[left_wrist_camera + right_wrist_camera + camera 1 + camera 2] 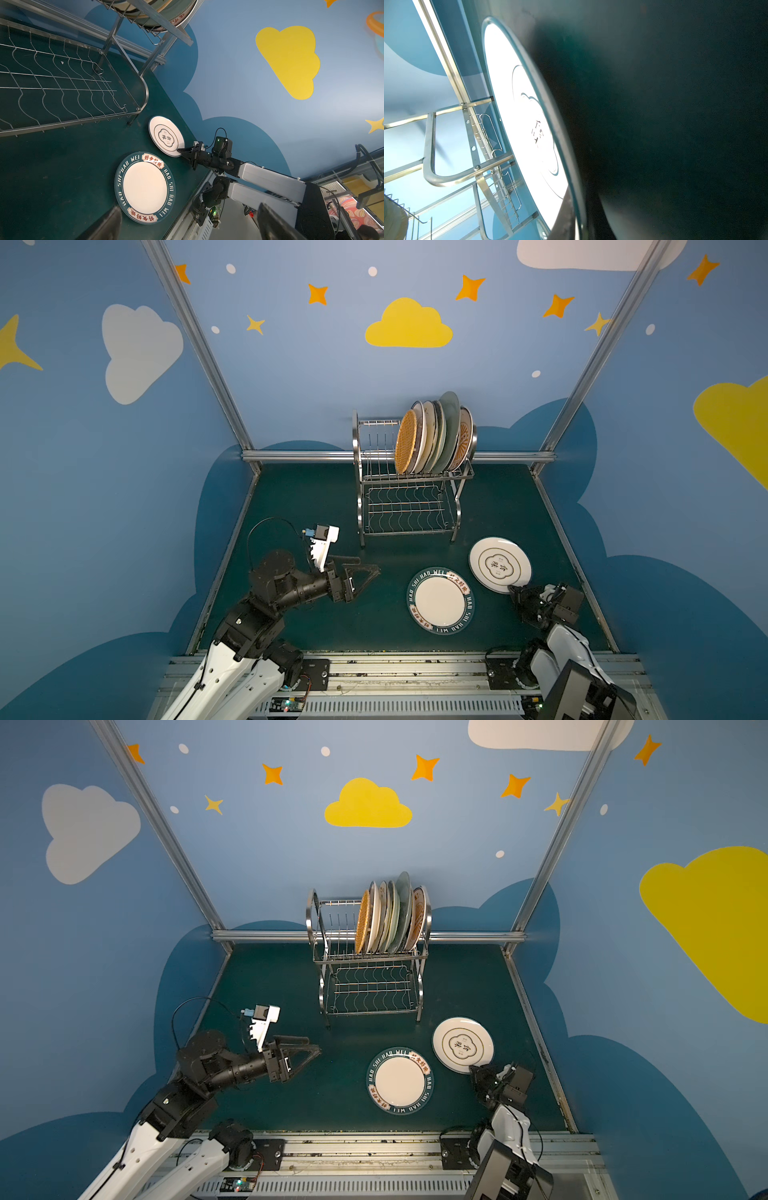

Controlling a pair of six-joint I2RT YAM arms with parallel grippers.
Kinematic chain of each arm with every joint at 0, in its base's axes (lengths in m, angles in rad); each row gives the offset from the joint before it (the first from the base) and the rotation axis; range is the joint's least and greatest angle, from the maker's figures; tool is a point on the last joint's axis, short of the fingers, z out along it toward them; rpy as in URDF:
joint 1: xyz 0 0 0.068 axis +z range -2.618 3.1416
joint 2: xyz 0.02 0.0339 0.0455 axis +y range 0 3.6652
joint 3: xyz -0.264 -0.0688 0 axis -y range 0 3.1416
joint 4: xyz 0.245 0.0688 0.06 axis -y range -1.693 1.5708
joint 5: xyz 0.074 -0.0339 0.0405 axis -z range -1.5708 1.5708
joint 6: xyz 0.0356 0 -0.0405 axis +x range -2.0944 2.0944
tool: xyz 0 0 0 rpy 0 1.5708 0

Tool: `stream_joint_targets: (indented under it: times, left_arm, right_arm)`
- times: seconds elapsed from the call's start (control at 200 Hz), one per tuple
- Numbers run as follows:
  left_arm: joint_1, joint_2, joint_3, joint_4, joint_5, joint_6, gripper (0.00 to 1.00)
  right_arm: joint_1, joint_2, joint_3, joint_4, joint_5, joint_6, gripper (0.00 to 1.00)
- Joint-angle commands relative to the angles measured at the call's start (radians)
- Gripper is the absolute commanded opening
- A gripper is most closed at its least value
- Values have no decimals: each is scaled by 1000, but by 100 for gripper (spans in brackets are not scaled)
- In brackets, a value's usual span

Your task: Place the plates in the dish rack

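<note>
Top views: in both, the dish rack [356, 448] [311, 919] stands at the far middle of the dark green table [299, 614] [257, 1094]. A row of plates [436, 439] [390, 919] stands on edge in the right half of its upper tier, with the orange woven plate [406, 441] [363, 923] at the row's left end. Two more plates lie on the table in front of the rack. The teal lettered plate [440, 600] [400, 1080] is at the near middle. The cream plate [498, 564] [462, 1044] is just beside it, farther and to the right, close to the rack's right foot. The right gripper [517, 589] [478, 1070] is clamped on the near right rim of the cream plate. The left gripper [368, 565] [313, 1044] hangs over the left of the table with its jaws wide apart, well apart from both plates.

Left wrist view: the wavy lower shelf of the dish rack [62, 89] is close by. Beyond its corner lie the cream plate [166, 136] and the teal lettered plate [145, 187], with a narrow strip of table between them. The right gripper [184, 150] pinches the cream plate's rim. The left gripper's own dark fingers [108, 224] stand far apart.

Right wrist view: the cream plate [519, 135] fills the middle, bright and washed out, its emblem faint. A dark finger [564, 216] lies over its rim. The table [675, 104] is on one side and the steel frame of the dish rack [430, 166] stands beyond.
</note>
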State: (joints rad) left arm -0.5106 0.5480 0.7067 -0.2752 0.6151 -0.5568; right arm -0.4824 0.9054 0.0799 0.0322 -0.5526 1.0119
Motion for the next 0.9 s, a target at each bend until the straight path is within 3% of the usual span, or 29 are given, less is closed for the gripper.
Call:
stream_joint_targets:
  times: [0.0,0.32,0.776,0.896]
  left_arm:
    - [3,-6,-8,1,-13,18,100]
    - [4,-11,-16,-5,-78,13,100]
    - [4,11,-80,130,-153,-67,100]
    - [1,47,-100,203,-139,-101,100]
  right_arm:
    - [6,59,27,-55,36,-2,4]
    - [3,84,242,-234,-43,-80,0]
    - [-4,-100,567,-603,6,-218,0]
    - [22,-74,575,-559,-90,-178,0]
